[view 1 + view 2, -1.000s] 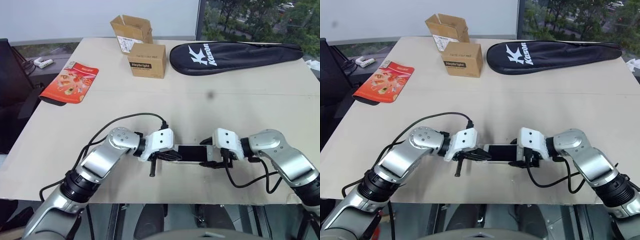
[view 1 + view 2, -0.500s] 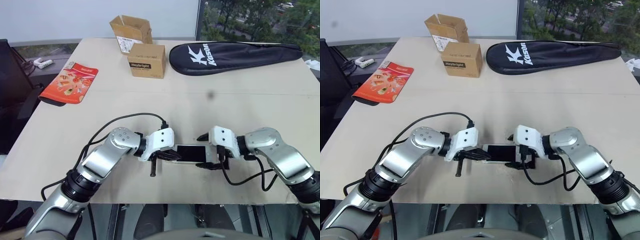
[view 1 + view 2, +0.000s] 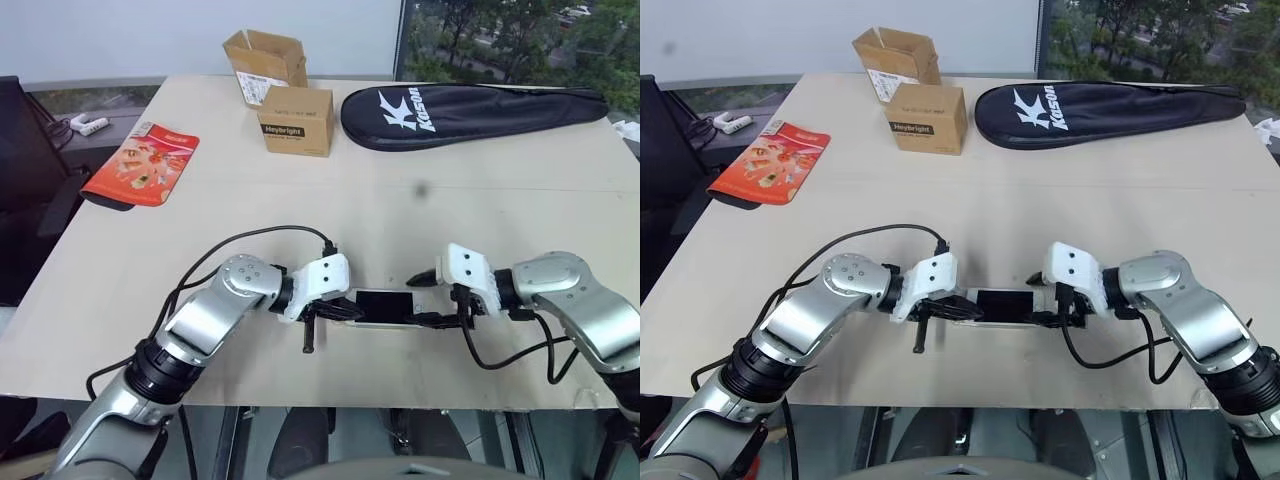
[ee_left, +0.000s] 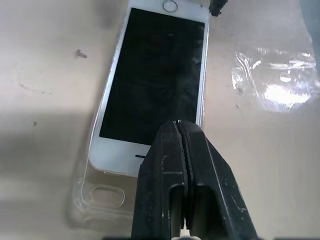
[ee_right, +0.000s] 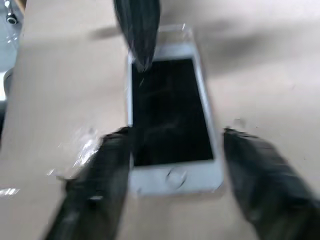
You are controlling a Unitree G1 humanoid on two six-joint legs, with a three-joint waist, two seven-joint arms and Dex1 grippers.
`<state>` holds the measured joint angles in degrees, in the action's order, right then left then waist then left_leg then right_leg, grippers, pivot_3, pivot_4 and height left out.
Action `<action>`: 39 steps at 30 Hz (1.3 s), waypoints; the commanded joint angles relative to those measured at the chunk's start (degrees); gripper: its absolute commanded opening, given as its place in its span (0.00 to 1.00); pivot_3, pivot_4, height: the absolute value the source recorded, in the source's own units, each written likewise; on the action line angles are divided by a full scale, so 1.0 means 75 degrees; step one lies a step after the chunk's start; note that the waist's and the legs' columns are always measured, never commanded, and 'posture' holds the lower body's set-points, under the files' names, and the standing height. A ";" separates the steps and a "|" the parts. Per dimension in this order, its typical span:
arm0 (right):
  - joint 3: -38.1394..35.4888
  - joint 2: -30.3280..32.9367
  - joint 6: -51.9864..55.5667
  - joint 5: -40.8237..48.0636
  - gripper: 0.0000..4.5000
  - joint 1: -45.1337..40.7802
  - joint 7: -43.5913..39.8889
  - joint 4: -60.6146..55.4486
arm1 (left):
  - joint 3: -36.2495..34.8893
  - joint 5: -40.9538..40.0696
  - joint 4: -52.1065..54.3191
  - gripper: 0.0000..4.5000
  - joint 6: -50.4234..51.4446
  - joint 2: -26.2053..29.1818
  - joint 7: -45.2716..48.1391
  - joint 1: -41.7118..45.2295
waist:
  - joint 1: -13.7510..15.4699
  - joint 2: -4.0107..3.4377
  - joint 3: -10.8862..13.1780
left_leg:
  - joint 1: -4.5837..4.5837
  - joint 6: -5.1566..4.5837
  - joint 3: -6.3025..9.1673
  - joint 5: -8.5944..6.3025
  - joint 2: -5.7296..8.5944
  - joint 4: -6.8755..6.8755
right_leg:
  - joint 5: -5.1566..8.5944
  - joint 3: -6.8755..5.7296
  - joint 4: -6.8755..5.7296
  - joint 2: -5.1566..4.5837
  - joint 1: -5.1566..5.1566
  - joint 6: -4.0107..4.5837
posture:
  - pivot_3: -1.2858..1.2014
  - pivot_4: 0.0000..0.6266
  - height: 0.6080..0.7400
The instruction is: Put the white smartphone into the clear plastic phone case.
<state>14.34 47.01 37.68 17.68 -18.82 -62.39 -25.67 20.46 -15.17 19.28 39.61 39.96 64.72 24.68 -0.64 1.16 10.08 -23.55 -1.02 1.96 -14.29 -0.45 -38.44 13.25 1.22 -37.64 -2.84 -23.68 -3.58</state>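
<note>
Cardboard boxes (image 3: 295, 120) and a black racket bag (image 3: 470, 102) are lying far back on the table (image 3: 500, 210). My closed left gripper (image 4: 181, 131) is pressing the white smartphone (image 4: 155, 80), seemingly inside the clear plastic phone case (image 4: 100, 197). My right gripper (image 5: 172, 137) is straddling it, spread apart, gripping nothing.

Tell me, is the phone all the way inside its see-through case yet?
Nearly. The white smartphone already lies on the clear plastic phone case, but one case end sticks out past it. The shut left gripper presses on that end while the open right gripper straddles the other. Snapping it fully in remains.
</note>
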 commanded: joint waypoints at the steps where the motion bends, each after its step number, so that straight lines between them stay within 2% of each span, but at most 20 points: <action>1: -0.0463 0.0284 0.0050 0.0174 0.25 0.0059 0.0001 -0.0321 | -0.0778 -0.0536 0.0298 0.00 0.0283 0.0403 0.0194 0.0238 | -0.0020 0.0000 0.0000 | 0.0001 0.0000 0.0000 0.0000 0.0000 0.0000 | 0.0000 0.0000 -0.0001 0.0000 0.0000 0.0000 | 0.52 0.24 1.00; 3: -0.0517 0.0420 0.0006 0.0161 0.01 0.0141 0.0009 -0.0280 | -0.1064 -0.0699 0.0144 0.00 0.0383 0.0795 0.0370 0.0240 | -0.0035 0.0000 0.0000 | 0.0005 0.0000 0.0000 0.0000 -0.0003 0.0001 | 0.0000 0.0000 -0.0002 0.0002 -0.0001 0.0000 | 0.52 0.24 1.00; 7: -0.0465 0.0639 -0.0134 0.0025 0.01 0.0289 0.0015 -0.0168 | -0.0945 -0.0484 -0.0207 0.00 0.0052 0.1588 0.0779 -0.0010 | -0.0022 -0.0002 0.0001 | 0.0007 0.0000 -0.0003 0.0000 -0.0005 0.0007 | 0.0001 0.0000 0.0000 0.0004 -0.0001 0.0001 | 0.52 0.24 1.00; 11: -0.0381 0.0707 -0.0426 -0.0316 0.01 0.0344 0.0195 0.0050 | -0.0691 -0.0431 -0.0215 0.00 -0.0167 0.1805 0.0988 -0.0254 | 0.0004 -0.0002 0.0001 | -0.0001 0.0000 -0.0007 0.0000 -0.0003 0.0005 | 0.0001 0.0003 0.0009 -0.0001 -0.0002 0.0000 | 0.52 0.24 1.00; 20: -0.0599 0.0775 -0.0303 -0.0375 0.01 0.0695 0.0419 -0.0179 | 0.0338 0.0620 -0.0997 0.00 -0.0859 0.1023 0.0688 0.0346 | 0.0023 -0.0002 0.0001 | -0.0007 0.0000 -0.0003 0.0000 0.0002 0.0002 | 0.0001 -0.0003 0.0007 -0.0002 -0.0002 0.0000 | 0.52 0.24 1.00; 30: -0.0820 0.0931 0.0203 -0.0115 0.01 0.0981 0.0620 -0.0761 | 0.0589 0.0524 -0.0676 0.00 -0.0339 0.0168 0.0617 0.0627 | 0.0023 -0.0003 0.0000 | -0.0007 0.0000 -0.0003 0.0000 0.0005 -0.0004 | 0.0001 0.0000 0.0005 -0.0003 -0.0001 -0.0001 | 0.52 0.24 1.00; 39: -0.0657 0.0888 0.0355 -0.0075 0.01 0.0913 0.0711 -0.0831 | 0.0593 0.0475 -0.0430 0.00 0.0004 -0.0171 0.0388 0.0560 | 0.0026 -0.0003 0.0000 | -0.0007 0.0000 -0.0001 0.0000 0.0005 -0.0005 | 0.0001 0.0000 0.0004 -0.0004 -0.0001 -0.0001 | 0.52 0.24 1.00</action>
<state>10.24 53.53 40.17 16.53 -11.46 -57.08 -30.05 24.90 -10.67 13.17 39.57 39.06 68.07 28.92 -0.45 1.14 10.08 -23.60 -1.02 1.95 -14.29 -0.41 -38.47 13.25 1.22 -37.61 -2.87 -23.68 -3.58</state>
